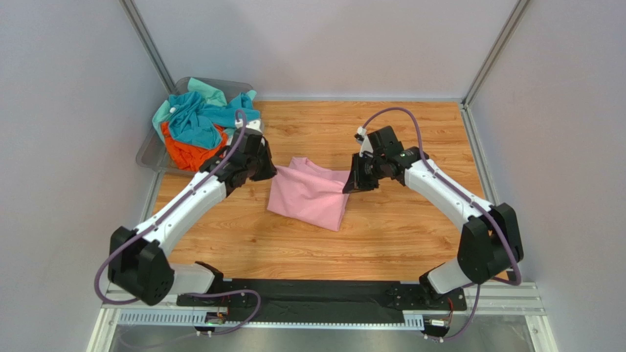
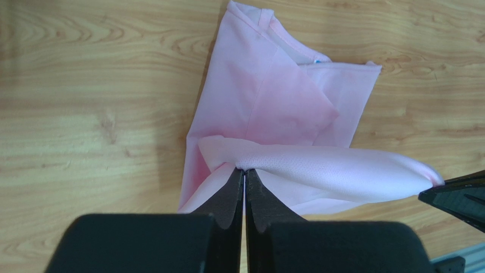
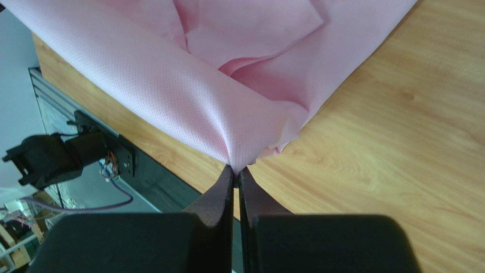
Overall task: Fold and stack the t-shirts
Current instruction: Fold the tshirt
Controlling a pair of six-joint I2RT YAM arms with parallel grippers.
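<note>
Pinching opposite corners of pink t-shirt point(image 1: 308, 202), left gripper point(image 2: 245, 172) and right gripper point(image 3: 235, 169) hold edge taut, raised, likely for folding over.

Wooden table point(image 1: 400, 236) fills the enclosure floor; clear plastic bin point(image 1: 145, 156) sits at its far left corner; grey walls point(image 1: 323, 44) surround.

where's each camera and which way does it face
Top external: above and behind the left arm and right arm, looking down at the table; both show.
Left wrist: on the left arm, looking down at the pink shirt; left gripper shut on a fold.
Right wrist: on the right arm, facing the near edge; right gripper shut on a corner.
Shared: all show the shirt.
</note>
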